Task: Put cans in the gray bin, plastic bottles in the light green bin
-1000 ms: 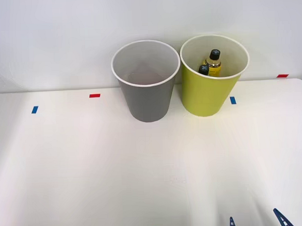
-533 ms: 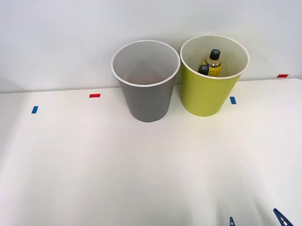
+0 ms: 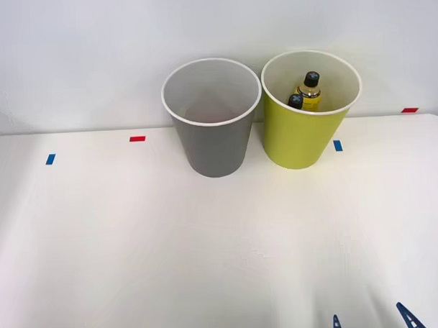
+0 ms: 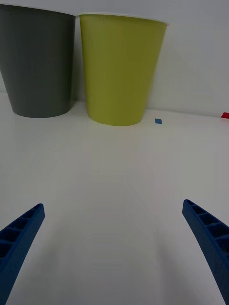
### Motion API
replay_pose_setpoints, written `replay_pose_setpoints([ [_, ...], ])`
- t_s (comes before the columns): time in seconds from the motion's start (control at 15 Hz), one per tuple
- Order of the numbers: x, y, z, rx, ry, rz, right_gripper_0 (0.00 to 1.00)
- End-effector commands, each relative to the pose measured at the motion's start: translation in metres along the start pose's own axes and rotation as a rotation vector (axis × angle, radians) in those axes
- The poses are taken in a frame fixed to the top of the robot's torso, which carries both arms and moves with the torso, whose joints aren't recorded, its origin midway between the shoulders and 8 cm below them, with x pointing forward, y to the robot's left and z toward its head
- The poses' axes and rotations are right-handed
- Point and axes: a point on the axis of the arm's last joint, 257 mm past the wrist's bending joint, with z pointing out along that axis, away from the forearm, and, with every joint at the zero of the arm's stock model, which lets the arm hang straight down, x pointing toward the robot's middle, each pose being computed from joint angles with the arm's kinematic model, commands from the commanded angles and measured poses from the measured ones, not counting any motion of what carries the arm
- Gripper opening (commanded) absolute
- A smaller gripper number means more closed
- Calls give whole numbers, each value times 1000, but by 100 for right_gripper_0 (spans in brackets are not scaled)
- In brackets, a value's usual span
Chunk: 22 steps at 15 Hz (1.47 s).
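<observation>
Two black-capped plastic bottles (image 3: 308, 91) are seen inside one lime-green plastic bin (image 3: 302, 143), beside one gray plastic bin (image 3: 215, 146). One bottle's label can't be read. The blue ribbed right gripper (image 4: 114, 245) is spread wide, nothing grasped.

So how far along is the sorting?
Both bottles already sit in the green bin. A reddish shape at the bottom of the gray bin may be the can, though I can't confirm it. The right gripper is open, holding nothing, low over the table. Little seems left.
</observation>
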Motion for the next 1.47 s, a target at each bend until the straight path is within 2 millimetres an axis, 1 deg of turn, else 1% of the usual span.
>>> replay_pose_setpoints([
  [0.07,0,0,0,0,0,0,100],
  [1.47,0,0,0,0,0,0,100],
])
